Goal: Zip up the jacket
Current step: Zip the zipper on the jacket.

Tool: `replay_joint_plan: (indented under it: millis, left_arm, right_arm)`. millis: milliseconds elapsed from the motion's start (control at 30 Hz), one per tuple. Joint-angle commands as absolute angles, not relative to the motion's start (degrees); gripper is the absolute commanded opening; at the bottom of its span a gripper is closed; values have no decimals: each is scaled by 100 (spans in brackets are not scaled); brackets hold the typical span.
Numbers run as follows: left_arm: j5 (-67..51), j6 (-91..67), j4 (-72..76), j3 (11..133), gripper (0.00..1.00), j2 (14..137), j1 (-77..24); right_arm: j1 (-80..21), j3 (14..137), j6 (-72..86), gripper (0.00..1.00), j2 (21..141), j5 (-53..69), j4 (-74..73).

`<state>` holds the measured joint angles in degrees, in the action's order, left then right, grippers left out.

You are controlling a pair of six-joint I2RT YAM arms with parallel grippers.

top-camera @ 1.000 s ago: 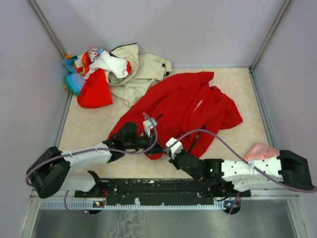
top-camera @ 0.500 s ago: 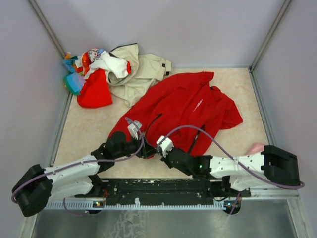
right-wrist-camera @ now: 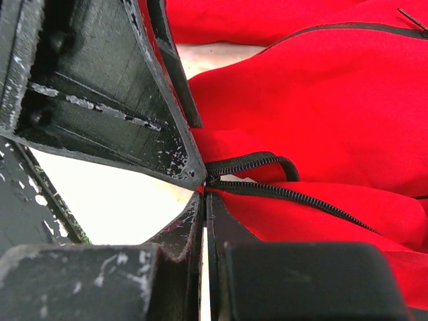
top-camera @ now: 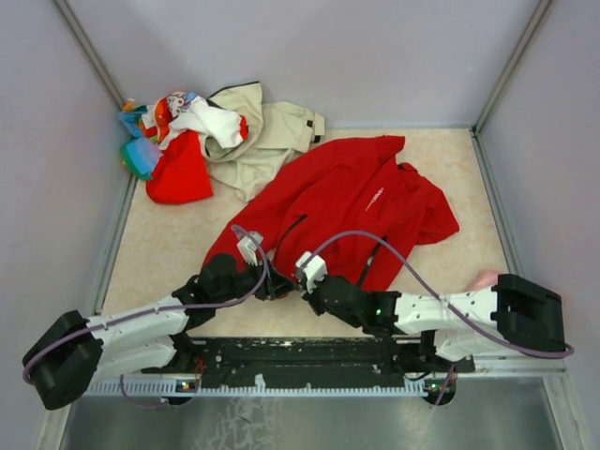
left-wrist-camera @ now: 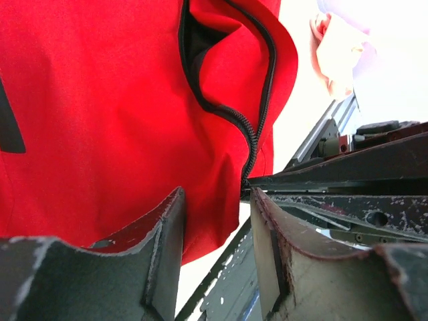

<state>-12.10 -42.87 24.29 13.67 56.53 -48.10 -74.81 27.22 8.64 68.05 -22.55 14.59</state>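
We judge the jacket (top-camera: 347,202) light and limp, best held at its zipper (right-wrist-camera: 281,192) foot. Our right end effector (right-wrist-camera: 204,187) pinches there; the left end effector (left-wrist-camera: 215,199) is spread alongside.

table (top-camera: 159,239) pale beige, marbled | far wall (top-camera: 375,56), left wall (top-camera: 47,169), right wall (top-camera: 562,141) plain lavender-grey panels | left strut (top-camera: 89,47), right strut (top-camera: 511,66) grey metal, slanting at the far corners | black rail (top-camera: 300,354) along table's near edge | metal sheet (top-camera: 300,417) grey, nearest | light soft, even
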Motion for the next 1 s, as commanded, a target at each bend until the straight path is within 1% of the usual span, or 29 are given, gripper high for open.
replay_joint_plan:
  millis: [0, 100, 267, 467, 767, 967]
  left_arm:
    - [-1559, -4452, 3044, 1246, 45, 5826, -4790]
    - [-1657, -4432, 3156, 1223, 32, 5834, -4786]
    - [-1767, -4272, 3146, 1217, 1, 5793, -4786]
    - [-2034, -3882, 2645, 1379, 0, 5820, -4789]
    - [-2747, -3379, 1924, 1660, 0, 6103, -4790]
    - [-2516, -3377, 1611, 1616, 0, 5958, -4790]
  right_arm:
    - [-7405, 3005, 1033, 0, 6803, -2139, 1881]
    - [-7345, 2991, 1080, 0, 6787, -2057, 1854]
    - [-7179, 3077, 1066, 0, 6639, -1888, 1463]
    - [-6838, 3272, 997, 0, 6430, -1828, 635]
    - [-6496, 3668, 669, 0, 6600, -1987, -98]
    - [-6248, 3782, 477, 0, 6616, -2333, -450]
